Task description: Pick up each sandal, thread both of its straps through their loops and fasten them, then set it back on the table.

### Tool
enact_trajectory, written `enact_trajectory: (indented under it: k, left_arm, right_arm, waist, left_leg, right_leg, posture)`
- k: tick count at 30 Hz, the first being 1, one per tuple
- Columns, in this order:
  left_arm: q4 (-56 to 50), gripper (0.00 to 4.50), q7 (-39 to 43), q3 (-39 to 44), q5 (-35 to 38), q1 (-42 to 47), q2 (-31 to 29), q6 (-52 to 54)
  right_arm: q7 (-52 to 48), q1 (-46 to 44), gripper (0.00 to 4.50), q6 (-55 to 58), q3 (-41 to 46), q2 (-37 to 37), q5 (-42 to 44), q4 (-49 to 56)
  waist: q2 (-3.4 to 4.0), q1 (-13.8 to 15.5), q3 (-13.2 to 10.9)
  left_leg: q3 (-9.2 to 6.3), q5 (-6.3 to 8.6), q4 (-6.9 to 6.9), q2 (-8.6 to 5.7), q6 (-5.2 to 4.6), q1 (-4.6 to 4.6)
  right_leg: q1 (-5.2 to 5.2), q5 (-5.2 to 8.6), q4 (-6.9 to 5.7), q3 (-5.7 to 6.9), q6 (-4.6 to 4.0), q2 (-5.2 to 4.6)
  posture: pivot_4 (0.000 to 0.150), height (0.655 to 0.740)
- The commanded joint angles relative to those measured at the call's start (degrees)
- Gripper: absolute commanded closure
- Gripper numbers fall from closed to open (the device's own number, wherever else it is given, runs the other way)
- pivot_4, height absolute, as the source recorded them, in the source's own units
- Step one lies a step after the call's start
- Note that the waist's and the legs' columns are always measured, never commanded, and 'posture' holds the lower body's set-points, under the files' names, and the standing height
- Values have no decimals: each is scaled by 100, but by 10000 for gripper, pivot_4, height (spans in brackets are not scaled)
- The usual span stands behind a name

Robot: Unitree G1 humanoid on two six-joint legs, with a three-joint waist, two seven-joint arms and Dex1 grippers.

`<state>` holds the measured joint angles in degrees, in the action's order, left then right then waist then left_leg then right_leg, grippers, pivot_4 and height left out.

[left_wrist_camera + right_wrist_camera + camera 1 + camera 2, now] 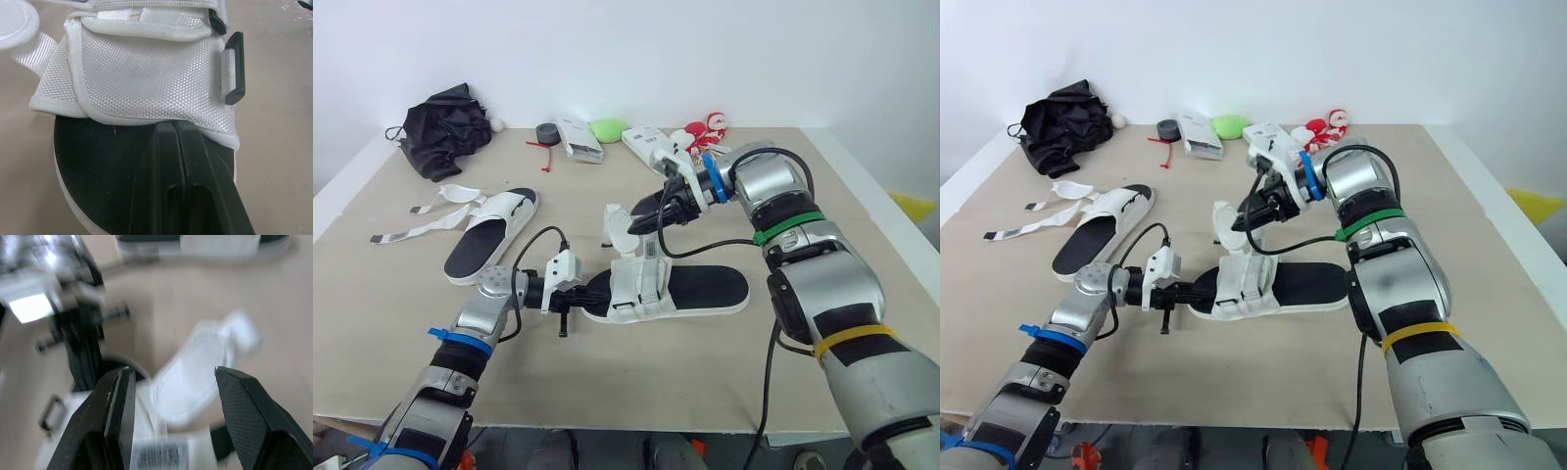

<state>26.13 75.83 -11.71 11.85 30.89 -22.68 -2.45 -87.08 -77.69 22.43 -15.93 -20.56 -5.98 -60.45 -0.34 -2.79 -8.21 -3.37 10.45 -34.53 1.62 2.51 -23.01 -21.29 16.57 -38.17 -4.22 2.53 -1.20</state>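
Leftmost, a far sandal (pixel 494 235) is seen lying on the table (pixel 401 323), with its loose straps (pixel 426 215) spread toward 9 o'clock. At 4 o'clock from it, the left gripper (pixel 592 292) is closed, with fingers pressed together and nothing between them. It is laid on the black footbed at the end of the near sandal (pixel 700 291). At 12 o'clock from that sandal's straps, the right gripper (pixel 172 372) is held wide open. A raised white strap (pixel 617 223) is seen between its fingers; contact cannot be told.

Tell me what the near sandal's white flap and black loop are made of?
The white flap looks like matte woven mesh fabric: tiny dimpled grid, piped edge. The black loop seems hard plastic, smooth and faintly shiny, though I can't be sure.
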Motion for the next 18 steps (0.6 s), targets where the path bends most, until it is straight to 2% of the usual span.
enact_trajectory:
  k: [1, 12, 18]
  left_arm:
    - [457, 45000, 18, -510, -502, -464, -89, 364]
    - [439, 45000, 14, -529, -506, -458, -107, 391]
    - [463, 45000, 32, -537, -510, -430, -115, 394]
  right_arm:
    - [-276, 135, 16565, 91, -53, -244, -9, 310]
    - [-267, 995, 16565, 222, -403, -266, -198, 458]
    - [-72, 899, 16565, 332, -308, -202, -165, 418]
  waist:
    - [0, 3, 0]
    - [-1, -7, 7]
    - [-5, -6, 18]
  left_leg:
    - [0, 0, 0, 0, 0, 0]
    - [0, 0, -1, 1, 0, 7]
    - [1, 0, 0, 1, 0, 13]
  right_leg:
    - [0, 0, 0, 0, 0, 0]
    - [5, -1, -2, 0, -1, 2]
    - [9, 1, -2, -1, -1, 2]
  posture:
    - [1500, 7380]
    - [1500, 7380]
    - [1500, 7380]
